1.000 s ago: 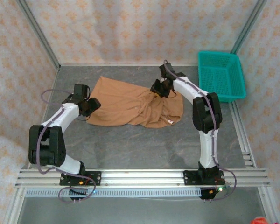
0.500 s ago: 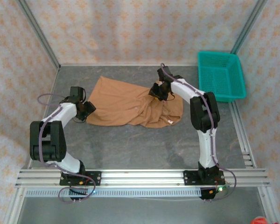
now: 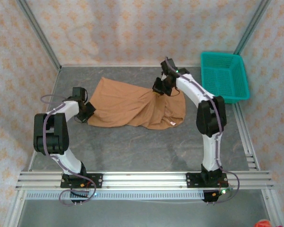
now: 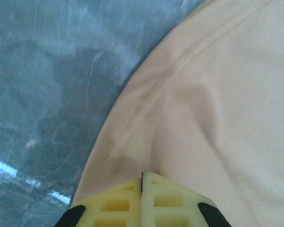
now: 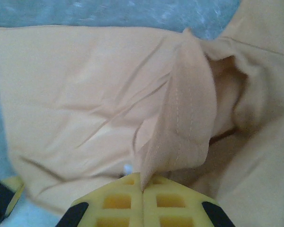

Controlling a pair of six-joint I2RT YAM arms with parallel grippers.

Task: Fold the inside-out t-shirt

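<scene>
The tan inside-out t-shirt point(image 3: 123, 106) lies spread across the middle of the grey table, with a small white label point(image 3: 172, 123) showing at its near right corner. My left gripper point(image 3: 88, 111) is at the shirt's left edge, low on the table. In the left wrist view its yellow fingers point(image 4: 142, 174) are pressed together on the cloth point(image 4: 217, 94) just inside the stitched hem. My right gripper point(image 3: 158, 88) is at the shirt's far right part. In the right wrist view it point(image 5: 142, 182) is shut on a raised fold of hem point(image 5: 189, 109).
A teal mesh basket point(image 3: 224, 75) stands at the back right, close to the right arm's elbow. Bare grey table point(image 3: 132, 146) lies between the shirt and the arm bases. Patterned walls and metal frame posts close in the back and sides.
The right gripper has risen a little with the cloth. The left gripper has shifted left and slightly nearer along the shirt's left edge.
</scene>
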